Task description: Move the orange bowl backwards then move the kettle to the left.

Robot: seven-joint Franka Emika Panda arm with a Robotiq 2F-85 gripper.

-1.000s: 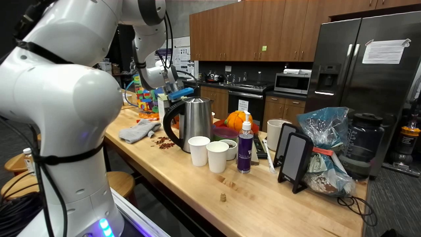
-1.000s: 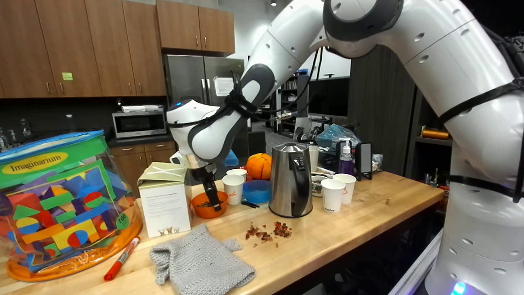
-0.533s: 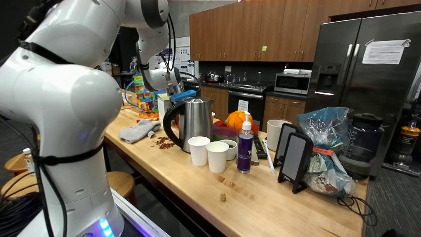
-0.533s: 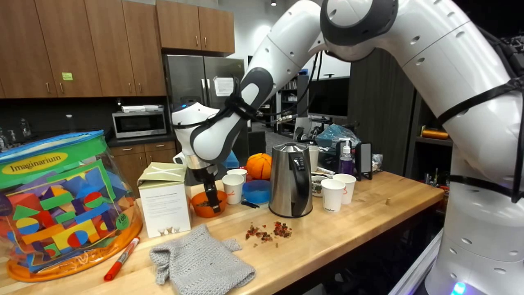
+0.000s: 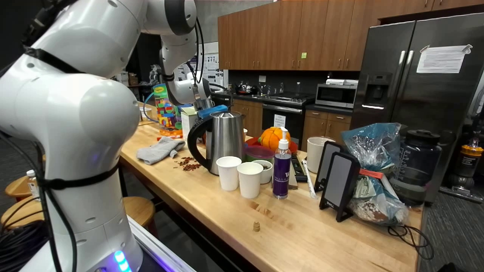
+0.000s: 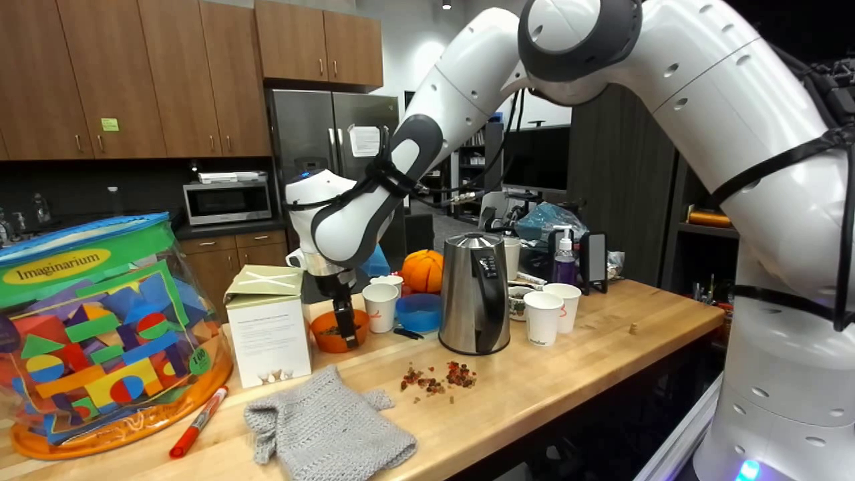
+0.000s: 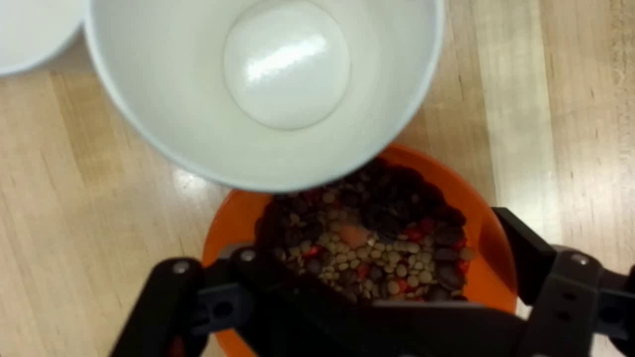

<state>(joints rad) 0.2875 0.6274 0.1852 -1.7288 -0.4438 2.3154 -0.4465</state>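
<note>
The gripper [image 7: 397,267] is low at the orange bowl [image 6: 329,342], with its jaws spread far apart. In the wrist view, one finger [image 7: 528,263] is just outside the bowl at 3 o'clock, and the other is over it at 8 o'clock. I cannot tell if they press on it. The bowl is on the table [image 6: 507,381] with beans [image 7: 392,248] in it, and a white cup [image 7: 292,158] hides some of its rim at 11 o'clock.

In an exterior view, with the bowl as the clock's middle, a box [image 6: 270,341] is just beside it at 9 o'clock, with a bag of blocks [image 6: 107,314] farther that way. A blue dish [image 6: 419,314] is near at 3 o'clock. Past the dish, the same way, the shiny kettle [image 6: 461,300] stands up straight, and two paper cups [image 6: 544,321] are past that. A pumpkin [image 6: 422,272] is behind the dish at 2 o'clock. Loose beans [image 6: 461,375] lie at 4 o'clock, a grey cloth [image 6: 334,427] at 6 o'clock and a red pen [image 6: 194,431] at 8 o'clock.
</note>
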